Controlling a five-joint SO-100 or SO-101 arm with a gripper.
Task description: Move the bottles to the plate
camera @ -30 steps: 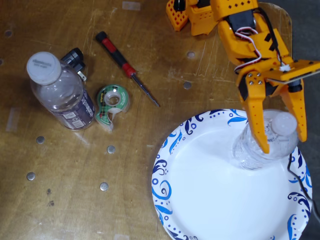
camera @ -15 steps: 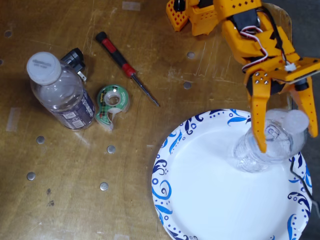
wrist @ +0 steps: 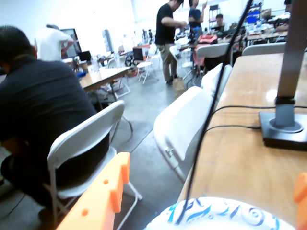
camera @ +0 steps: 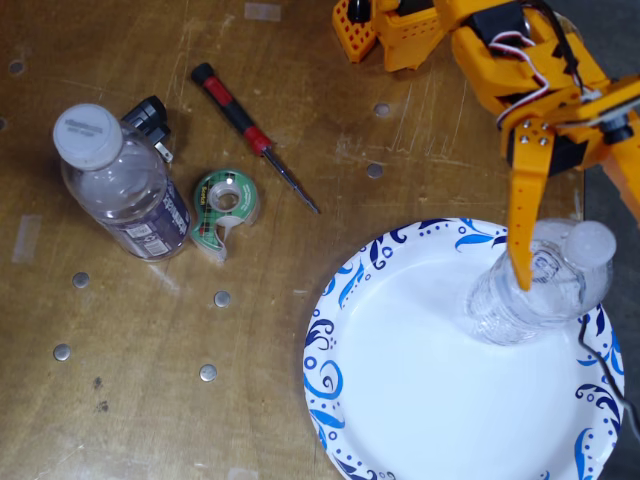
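The small crinkled clear bottle (camera: pixel 530 300) with a whitish cap stands on the right side of the white plate with the blue swirl rim (camera: pixel 400 380). The larger bottle with the dark label (camera: pixel 125 190) stands on the table at the far left, off the plate. My orange gripper (camera: pixel 570 250) hangs over the small bottle, with one finger (camera: pixel 520 220) crossing in front of it. In the wrist view the gripper (wrist: pixel 206 201) is part open, its fingers (wrist: pixel 103 201) apart over the plate rim (wrist: pixel 225 215). Neither bottle shows in that view.
A green tape dispenser (camera: pixel 225 210), a red-and-black screwdriver (camera: pixel 250 135) and a black plug (camera: pixel 150 120) lie between the larger bottle and the plate. The arm's base (camera: pixel 400 30) is at the top. The wrist view shows a dark stand (wrist: pixel 285 127), cables, chairs and people.
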